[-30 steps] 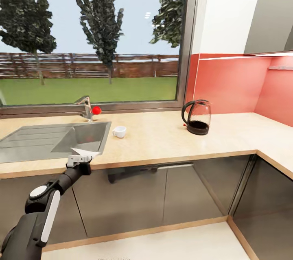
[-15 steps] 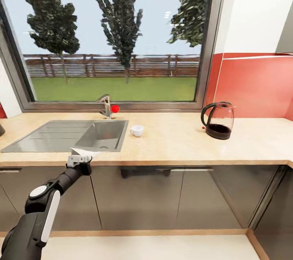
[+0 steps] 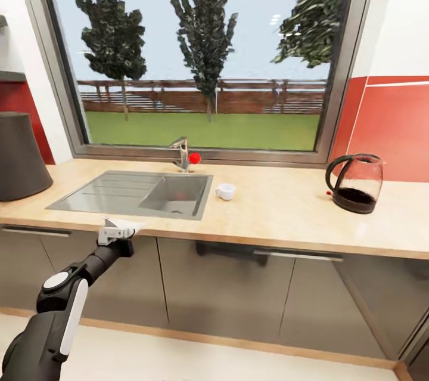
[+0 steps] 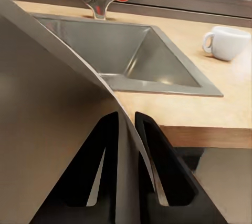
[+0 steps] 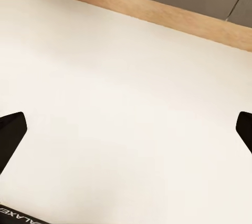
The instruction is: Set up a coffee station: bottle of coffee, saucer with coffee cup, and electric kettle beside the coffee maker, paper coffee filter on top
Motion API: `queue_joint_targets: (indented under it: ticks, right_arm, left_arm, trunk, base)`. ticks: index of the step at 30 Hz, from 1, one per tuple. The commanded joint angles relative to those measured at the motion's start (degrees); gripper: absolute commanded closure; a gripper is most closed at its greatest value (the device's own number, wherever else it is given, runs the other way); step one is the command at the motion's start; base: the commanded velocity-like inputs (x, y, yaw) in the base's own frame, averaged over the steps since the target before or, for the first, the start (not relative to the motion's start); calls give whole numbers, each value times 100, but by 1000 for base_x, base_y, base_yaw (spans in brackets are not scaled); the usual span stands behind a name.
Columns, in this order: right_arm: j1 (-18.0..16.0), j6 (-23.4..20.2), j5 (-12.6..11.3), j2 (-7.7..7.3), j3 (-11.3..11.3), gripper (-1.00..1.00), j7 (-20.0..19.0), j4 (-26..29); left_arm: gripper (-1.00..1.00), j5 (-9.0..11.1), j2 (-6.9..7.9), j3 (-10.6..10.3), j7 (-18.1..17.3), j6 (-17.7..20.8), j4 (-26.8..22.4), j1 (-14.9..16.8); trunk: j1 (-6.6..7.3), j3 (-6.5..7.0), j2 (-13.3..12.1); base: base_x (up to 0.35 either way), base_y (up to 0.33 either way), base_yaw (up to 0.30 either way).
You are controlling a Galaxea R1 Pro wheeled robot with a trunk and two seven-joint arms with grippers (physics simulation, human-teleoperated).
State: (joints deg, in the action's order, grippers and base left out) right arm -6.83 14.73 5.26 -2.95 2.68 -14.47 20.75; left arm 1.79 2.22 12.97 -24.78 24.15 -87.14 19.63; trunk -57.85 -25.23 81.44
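Left jaws pinch paper coffee filter [image 4: 63, 129] before kitchen countertop [image 3: 274, 214].

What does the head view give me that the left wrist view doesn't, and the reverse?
Head view: the electric kettle at the countertop's right end, the window, the left arm.
Left wrist view: the left gripper's fingers pinching the paper coffee filter close up.
Both: sink, red-knobbed faucet, coffee cup.
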Motion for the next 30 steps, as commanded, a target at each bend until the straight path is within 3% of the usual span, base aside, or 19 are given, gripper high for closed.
queue_joint_targets:
  ticks: [1,15,25,30]
  right_arm:
    - [-3,24,54,-4,13,-100,14,-1]
    - [-3,22,54,-4,13,-100,14,-1]
    - [-3,27,54,-4,13,-100,13,-1]
    - [-3,28,54,-4,13,-100,14,-1]
  left_arm:
    - [100,-3,-2,9,-36,37,-5,5]
    - [100,-3,5,12,-36,37,-8,5]
    - [100,5,7,12,-44,37,-11,5]
    - [100,6,7,44,-378,37,-8,5]
  trunk:
    - [0,-6,4]
    - [0,-6,4]
    - [0,-6,4]
    - [0,-6,4]
  base:
    - [0,0,272]
    - [2,0,271]
    - [104,71,156]
    - [15,9,255]
